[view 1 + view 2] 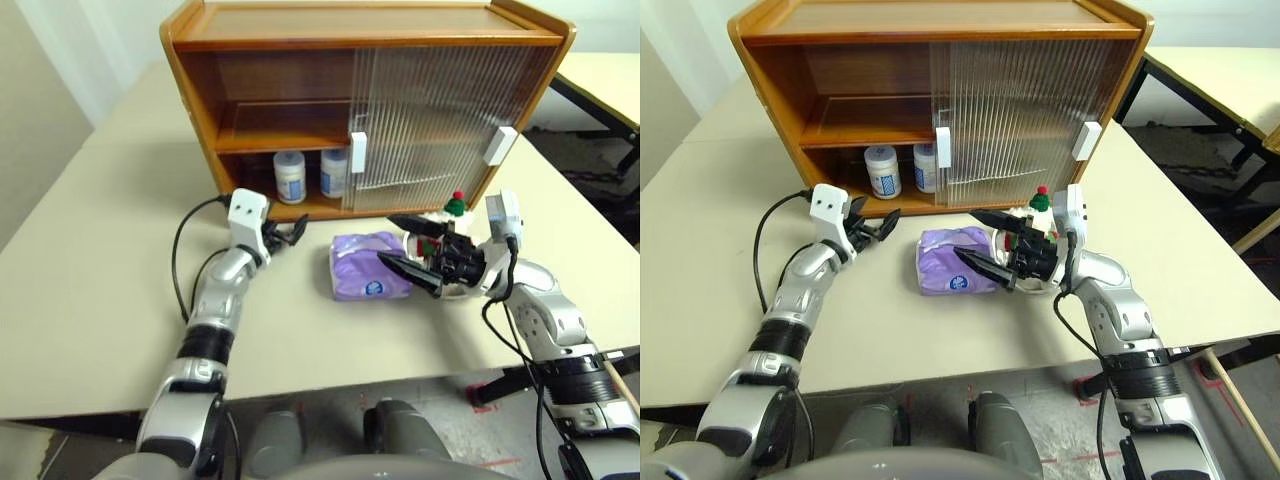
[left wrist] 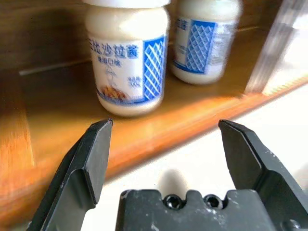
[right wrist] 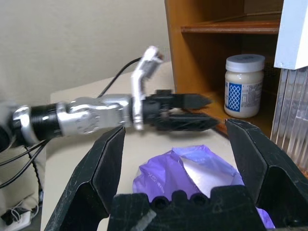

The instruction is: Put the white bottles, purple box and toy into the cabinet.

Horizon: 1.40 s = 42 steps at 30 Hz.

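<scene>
Two white bottles [image 1: 290,177] [image 1: 334,172] stand side by side on the bottom board of the cabinet [image 1: 260,23], in its open left half. My left gripper [image 1: 288,233] hovers open just outside that opening, pointing at the bottles [image 2: 127,62] with nothing between its fingers [image 2: 98,144]. The purple box [image 1: 368,265] lies on the table in front of the cabinet. Over its right edge my right gripper [image 1: 386,238] stands open, pointing left. The toy [image 1: 455,207] sits right behind that gripper, mostly hidden; its red-green hat shows.
A ribbed sliding door [image 1: 430,110] with white handles [image 1: 357,152] covers the cabinet's right half. My left arm's black cable [image 1: 180,250] loops on the beige table [image 1: 90,300]. Another table [image 1: 600,80] stands at the far right.
</scene>
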Tool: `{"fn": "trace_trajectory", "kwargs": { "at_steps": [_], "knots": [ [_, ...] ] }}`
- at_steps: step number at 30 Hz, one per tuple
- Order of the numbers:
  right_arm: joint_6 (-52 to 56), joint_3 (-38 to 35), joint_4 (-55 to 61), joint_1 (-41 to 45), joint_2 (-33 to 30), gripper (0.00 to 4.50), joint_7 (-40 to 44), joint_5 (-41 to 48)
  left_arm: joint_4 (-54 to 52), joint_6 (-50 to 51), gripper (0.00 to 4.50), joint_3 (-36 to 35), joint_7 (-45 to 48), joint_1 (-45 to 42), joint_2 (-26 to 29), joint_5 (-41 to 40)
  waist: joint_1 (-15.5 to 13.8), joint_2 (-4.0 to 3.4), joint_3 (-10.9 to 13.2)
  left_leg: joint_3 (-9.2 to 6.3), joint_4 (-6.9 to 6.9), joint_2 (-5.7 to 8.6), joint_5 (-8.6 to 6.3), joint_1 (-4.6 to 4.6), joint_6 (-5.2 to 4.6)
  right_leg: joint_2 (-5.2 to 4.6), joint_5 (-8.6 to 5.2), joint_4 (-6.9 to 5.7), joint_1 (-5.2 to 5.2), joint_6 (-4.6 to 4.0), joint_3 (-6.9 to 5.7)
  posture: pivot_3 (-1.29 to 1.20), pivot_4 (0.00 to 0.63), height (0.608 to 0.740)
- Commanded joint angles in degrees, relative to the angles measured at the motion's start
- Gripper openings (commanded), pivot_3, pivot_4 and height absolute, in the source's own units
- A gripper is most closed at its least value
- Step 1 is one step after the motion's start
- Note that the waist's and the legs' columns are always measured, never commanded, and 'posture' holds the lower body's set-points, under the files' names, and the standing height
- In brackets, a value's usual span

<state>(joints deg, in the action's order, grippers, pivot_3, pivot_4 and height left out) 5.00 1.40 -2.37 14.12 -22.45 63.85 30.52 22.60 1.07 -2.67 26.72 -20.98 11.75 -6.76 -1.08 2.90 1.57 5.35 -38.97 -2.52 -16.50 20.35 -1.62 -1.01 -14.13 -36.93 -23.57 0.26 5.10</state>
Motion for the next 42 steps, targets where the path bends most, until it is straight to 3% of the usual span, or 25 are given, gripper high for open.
{"fn": "trace_trajectory", "kwargs": {
  "at_steps": [1, 7, 10, 14, 17, 20, 27, 30, 36, 42],
  "knots": [
    [-0.8, -0.5, -1.1, 0.2, 0.0, 4.50, 0.8, -0.1, -10.5, 4.6, 3.53, 1.6, 2.6, 3.0, 0.9, -2.2, -0.1, 0.00, 0.0, 0.00, 0.00, -0.01, 0.00, -0.02, 0.00, 0.00, 0.00, 0.00, 0.01, 0.00, 0.00, 0.12, 0.000, 0.740],
    [-0.9, -0.7, -0.9, -0.5, 0.1, 4.50, 0.8, -0.4, -15.6, 8.6, 1.14, 4.4, 7.0, 4.1, 1.4, -4.3, -0.3, -0.02, 0.0, 0.02, 0.00, 0.03, 0.02, -0.07, -0.03, -0.01, 0.00, 0.06, 0.10, 0.01, 0.01, 0.11, 0.000, 0.740],
    [-0.7, -1.3, -0.1, -1.1, -0.5, 4.50, 0.5, -0.2, -17.9, 16.5, 0.02, 2.1, 9.5, 3.6, 3.1, -9.4, 0.0, -0.02, 0.0, 0.01, 0.00, 0.02, 0.02, -0.06, -0.03, 0.02, -0.01, 0.07, 0.10, 0.02, 0.01, 0.09, 0.000, 0.740],
    [-0.5, -1.7, 0.3, -1.6, -1.1, 4.50, 0.5, -0.1, -20.2, 26.4, 0.02, -0.7, 10.4, 2.6, 5.0, -15.6, 0.4, -0.05, 0.0, 0.02, 0.00, -0.05, 0.02, -0.08, -0.03, 0.07, -0.03, 0.06, 0.07, 0.02, 0.01, 0.09, 0.000, 0.740],
    [-0.4, -2.0, 0.3, -2.0, -1.8, 4.50, 0.6, -0.2, -23.0, 39.3, 0.58, -2.9, 12.4, 0.2, 7.7, -23.5, 0.4, -0.04, 0.0, 0.00, 0.00, -0.05, 0.02, -0.08, -0.03, 0.07, -0.08, 0.05, 0.07, 0.10, -0.02, 0.08, 0.000, 0.740],
    [-0.5, -1.9, 0.2, -1.9, -2.1, 4.50, 0.5, -0.4, -26.5, 47.6, 1.70, -2.8, 12.5, -0.1, 7.7, -29.0, 0.3, -0.05, 0.0, 0.01, 0.00, -0.03, 0.03, -0.09, -0.04, 0.04, -0.17, 0.06, 0.08, 0.23, -0.01, 0.08, 0.000, 0.740],
    [-0.8, -1.8, 1.0, -3.1, -1.9, 4.50, 0.1, -0.4, -32.0, 60.5, 4.47, -0.6, 8.7, 1.0, 7.3, -33.4, 0.4, -0.06, 0.0, -0.02, 0.00, 0.00, 0.02, -0.07, -0.02, 0.04, -0.14, 0.06, 0.08, 0.11, 0.02, 0.07, 0.000, 0.740],
    [-0.9, -1.6, 0.8, -3.0, -1.7, 4.50, 0.0, -0.5, -31.9, 62.2, 4.47, 3.4, 8.5, 2.0, 8.9, -31.2, 0.8, -0.12, 0.0, -0.01, 0.00, 0.00, 0.01, -0.10, -0.02, 0.04, -0.17, 0.05, 0.08, 0.11, 0.06, 0.07, 0.000, 0.740],
    [-1.5, -1.7, 0.4, -2.5, -1.5, 4.50, 0.7, -0.1, -26.1, 60.5, 4.47, 5.5, 5.1, -0.7, 6.8, -27.6, 1.4, -0.10, 0.0, -0.02, 0.00, 0.06, 0.04, -0.11, -0.03, 0.04, -0.25, 0.06, 0.10, 0.11, 0.09, 0.07, 0.000, 0.740],
    [-1.9, -1.7, -0.2, -2.1, -1.6, 4.50, 1.1, -0.3, -23.9, 59.4, 2.30, 4.4, 5.2, -0.3, 4.0, -28.3, 1.7, -0.11, 0.0, -0.02, 0.00, 0.10, 0.04, -0.10, -0.03, 0.04, -0.23, 0.07, 0.09, 0.08, 0.15, 0.07, 0.000, 0.740]
  ]
}}
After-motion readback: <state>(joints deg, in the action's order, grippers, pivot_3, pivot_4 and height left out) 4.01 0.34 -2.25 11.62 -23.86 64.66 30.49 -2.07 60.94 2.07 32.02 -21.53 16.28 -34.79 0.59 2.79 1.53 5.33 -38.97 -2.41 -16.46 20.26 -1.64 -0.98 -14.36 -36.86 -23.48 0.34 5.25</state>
